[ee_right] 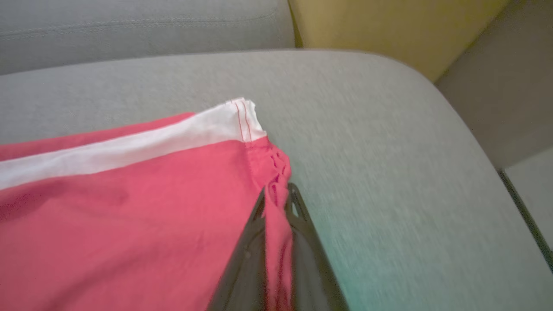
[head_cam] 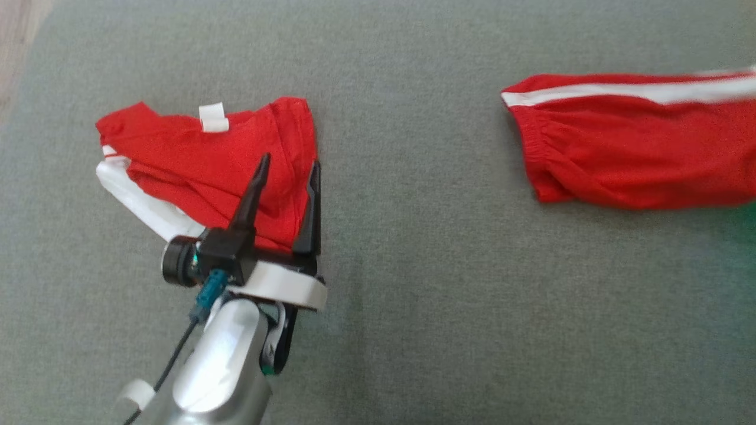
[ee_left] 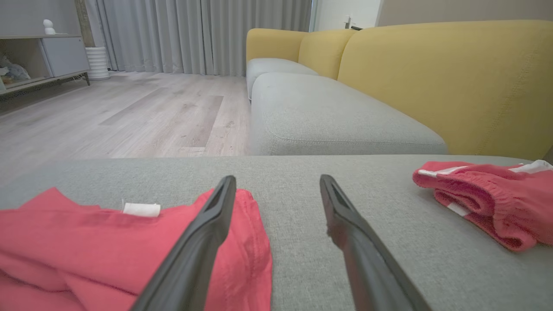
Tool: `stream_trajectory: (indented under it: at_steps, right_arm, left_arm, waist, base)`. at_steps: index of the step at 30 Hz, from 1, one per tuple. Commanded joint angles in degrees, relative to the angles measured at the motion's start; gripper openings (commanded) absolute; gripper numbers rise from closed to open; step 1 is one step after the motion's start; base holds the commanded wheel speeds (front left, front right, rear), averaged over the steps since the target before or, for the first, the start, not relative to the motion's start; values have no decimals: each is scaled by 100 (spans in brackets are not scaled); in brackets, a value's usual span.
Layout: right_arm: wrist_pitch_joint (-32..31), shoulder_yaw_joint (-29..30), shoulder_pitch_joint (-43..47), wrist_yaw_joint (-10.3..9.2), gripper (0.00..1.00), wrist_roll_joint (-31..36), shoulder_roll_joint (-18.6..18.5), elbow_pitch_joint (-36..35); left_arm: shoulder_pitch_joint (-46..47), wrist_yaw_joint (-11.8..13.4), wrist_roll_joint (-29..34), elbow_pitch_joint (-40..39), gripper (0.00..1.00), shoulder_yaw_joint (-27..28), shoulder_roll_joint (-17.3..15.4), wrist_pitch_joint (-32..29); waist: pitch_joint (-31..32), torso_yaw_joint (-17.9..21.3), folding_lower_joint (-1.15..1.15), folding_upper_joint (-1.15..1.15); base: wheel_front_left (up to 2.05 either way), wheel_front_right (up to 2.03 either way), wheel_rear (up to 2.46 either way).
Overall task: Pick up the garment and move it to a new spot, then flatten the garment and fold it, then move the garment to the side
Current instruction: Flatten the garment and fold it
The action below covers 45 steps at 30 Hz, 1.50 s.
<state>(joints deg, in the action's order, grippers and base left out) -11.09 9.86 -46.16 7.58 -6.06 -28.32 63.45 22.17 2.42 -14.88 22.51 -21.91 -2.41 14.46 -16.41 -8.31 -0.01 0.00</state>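
Note:
The garment, red shorts with a white side stripe and a gathered waistband, lies at the right of the grey cushion. In the right wrist view my right gripper is shut on the leg hem of the garment, just below the white stripe's end. My left gripper stands open over the right edge of a second, folded red garment with a white label. In the left wrist view the left gripper holds nothing, its left finger over that folded piece; the garment lies off to the right.
Yellow sofa backrests rise behind the cushion, and another grey seat lies beyond it. Wooden floor and a low cabinet lie past the cushion's far edge. The cushion's rounded corner is near the right gripper.

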Motion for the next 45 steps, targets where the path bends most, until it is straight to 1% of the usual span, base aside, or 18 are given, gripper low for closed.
stream_trajectory:
  at_steps: [1, 5, 8, 15, 19, 23, 27, 28, 30, 36, 41, 45]
  right_arm:
    - [17, -17, 96, -9, 0, -54, -167, -141]
    - [127, 231, 485, -9, 0, -172, -159, -186]
    - [277, 402, 689, -9, 0, -137, -117, -307]
    - [396, 979, 862, -9, 0, 224, -43, -510]
    - [453, 1201, 845, -9, 0, 418, 141, -680]
    - [611, 1157, 807, -9, 0, 417, 514, -952]
    - [816, 776, 767, -9, 0, 45, 958, -1360]
    - [816, 776, 767, -9, 0, 45, 958, -1360]
    - [889, 534, 777, -9, 0, -250, 1135, -1588]
    - [971, -499, 985, -9, 0, -1194, 1546, -2299]
    - [954, -1379, 1174, -9, 0, -1863, 1689, -2756]
    - [959, -1992, 1288, -9, 0, -2120, 1657, -2821]
  left_arm:
    - [-37, -5, 44, -111, 100, 172, -51, 53]
    - [-178, -11, 48, -82, 100, 191, -50, 53]
    - [-283, -19, 69, -80, 100, 225, -50, 53]
    - [-380, -65, 136, -51, 100, 300, -57, 53]
    - [-378, -66, 168, -29, 100, 299, -56, 53]
    - [-393, -65, 185, 6, 100, 301, -55, 53]
    - [-438, -66, 203, 64, 100, 323, -80, 53]
    - [-438, -66, 203, 64, 100, 323, -80, 53]
    - [-457, -65, 203, 92, 100, 330, -85, 53]
    - [-520, -67, 209, 168, 100, 294, -82, 53]
    - [-572, -10, 154, 150, 100, 389, -103, 53]
    - [-603, -25, 138, 139, 100, 418, -156, 54]
  waist:
    - [89, 35, 1, 0]
    - [234, 67, 1, 0]
    - [315, 92, 1, 0]
    - [388, 101, 1, 0]
    - [414, 99, 1, 0]
    - [505, 126, 1, 0]
    - [643, 170, 1, 0]
    - [643, 170, 1, 0]
    - [708, 183, 1, 0]
    - [870, 142, 1, 0]
    - [935, 43, 1, 0]
    - [950, -69, 1, 0]
  base:
    - [0, 0, 0]
    - [0, 0, 0]
    - [0, 0, 0]
    - [0, 0, 0]
    - [0, 0, 0]
    - [0, 0, 0]
    - [0, 0, 0]
    - [0, 0, 0]
    - [0, 0, 0]
    - [0, 0, 0]
    - [0, 0, 0]
    - [0, 0, 0]
